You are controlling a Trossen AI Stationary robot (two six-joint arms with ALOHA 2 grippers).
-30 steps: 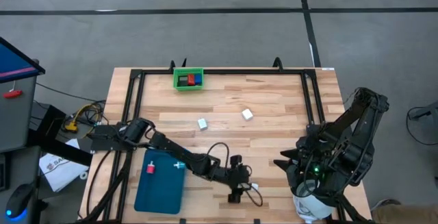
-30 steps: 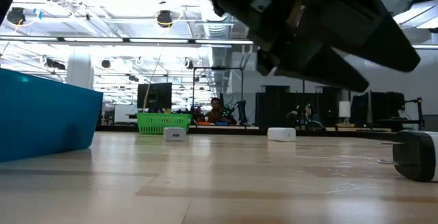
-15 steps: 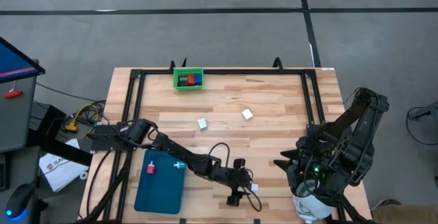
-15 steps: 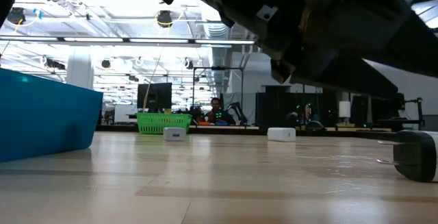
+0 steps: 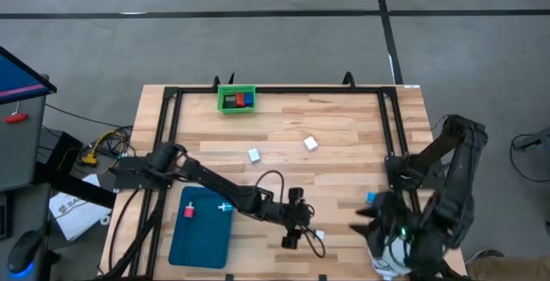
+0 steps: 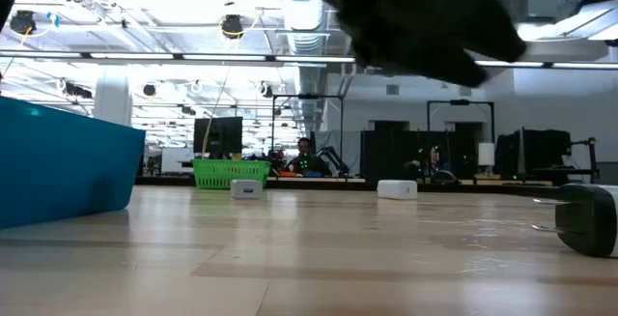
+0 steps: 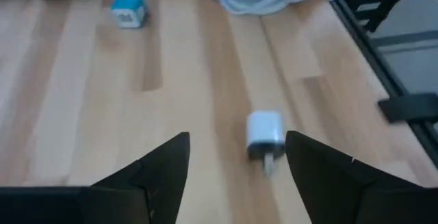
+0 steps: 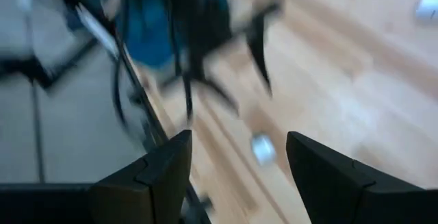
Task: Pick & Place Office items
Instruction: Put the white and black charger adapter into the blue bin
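The left gripper (image 7: pixel 236 172), fingers spread wide and empty, hovers over a white charger-like cube (image 7: pixel 264 131) near the table's front edge, while its wrist view shows a cyan cube (image 7: pixel 128 8) beyond.

Pale wooden table (image 5: pixel 344 135), visibly grained; glossy white plastic charger (image 7: pixel 264 131); matt teal tray (image 5: pixel 199 229).

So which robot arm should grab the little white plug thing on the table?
Probably the left. Its gripper is open right over the white charger, which lies between its fingers in the left wrist view. The right gripper sits farther off by the table's right edge.
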